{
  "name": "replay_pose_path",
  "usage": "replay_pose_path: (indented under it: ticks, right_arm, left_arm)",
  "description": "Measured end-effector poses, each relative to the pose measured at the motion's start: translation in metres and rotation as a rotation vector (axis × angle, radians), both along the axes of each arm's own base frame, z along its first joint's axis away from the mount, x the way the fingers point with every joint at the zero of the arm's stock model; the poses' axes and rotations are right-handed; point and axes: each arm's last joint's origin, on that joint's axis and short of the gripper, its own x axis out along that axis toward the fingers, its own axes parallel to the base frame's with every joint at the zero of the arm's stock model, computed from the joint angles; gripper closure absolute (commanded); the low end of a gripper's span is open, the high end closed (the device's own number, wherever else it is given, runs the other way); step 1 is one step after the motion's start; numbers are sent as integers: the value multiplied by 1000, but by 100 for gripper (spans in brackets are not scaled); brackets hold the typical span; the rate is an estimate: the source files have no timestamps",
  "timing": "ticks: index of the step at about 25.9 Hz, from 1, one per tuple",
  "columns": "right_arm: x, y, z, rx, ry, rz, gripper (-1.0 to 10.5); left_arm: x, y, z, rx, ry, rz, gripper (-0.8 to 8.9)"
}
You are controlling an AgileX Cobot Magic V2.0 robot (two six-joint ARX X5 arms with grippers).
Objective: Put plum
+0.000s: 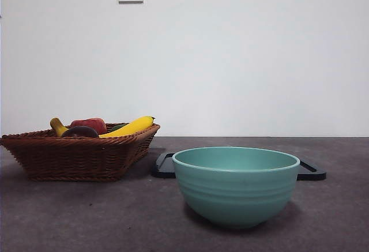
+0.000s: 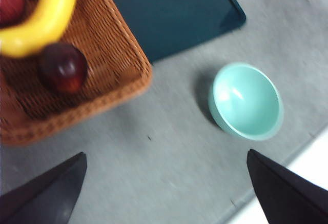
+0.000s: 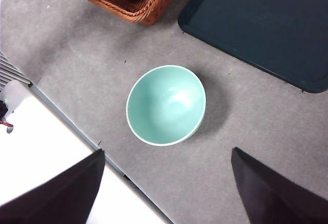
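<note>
Dark maroon glossy round plum (image 2: 63, 68) sits in brown woven wicker basket (image 2: 115, 88), far left on grey tabletop (image 2: 169, 147), beside yellow banana (image 2: 43, 21). My left hand (image 2: 166, 193) nearer, spread wide, empty. My right hand (image 3: 166, 188) wide too, over teal ceramic bowl (image 3: 165, 105).

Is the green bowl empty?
Empty. The round mint-green bowl shows only its bare inside in both wrist views; nothing lies in it.

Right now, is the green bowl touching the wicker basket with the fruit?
Apart. The right wrist view shows a stretch of bare grey table between the bowl and the basket; the left wrist view shows the same gap.
</note>
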Motion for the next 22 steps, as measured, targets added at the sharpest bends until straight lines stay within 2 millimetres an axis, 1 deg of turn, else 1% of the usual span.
replay_pose_path:
  ticks: [2,7,11,16,18,19,22]
  right_arm:
    - [1,0,0,3,-5,-2,552]
    - [1,0,1,5,-10,-2,552]
    - [1,0,1,5,-10,-2,552]
    - [1,0,1,5,-10,-3,552]
    - [1,0,1,5,-10,-2,552]
    - [1,0,1,5,-10,-3,552]
    - [1,0,1,5,-10,-3,552]
  left_arm:
    - [7,-2,-1,9,-6,11,314]
    - [32,-10,-6,86,-17,69,315]
    - [58,-18,-6,142,-15,116,318]
    - [93,-28,-10,161,2,122,323]
    - [111,-33,-20,192,42,129,323]
    - [120,-36,-28,208,64,128,323]
    - [139,-41,-51,254,111,131,323]
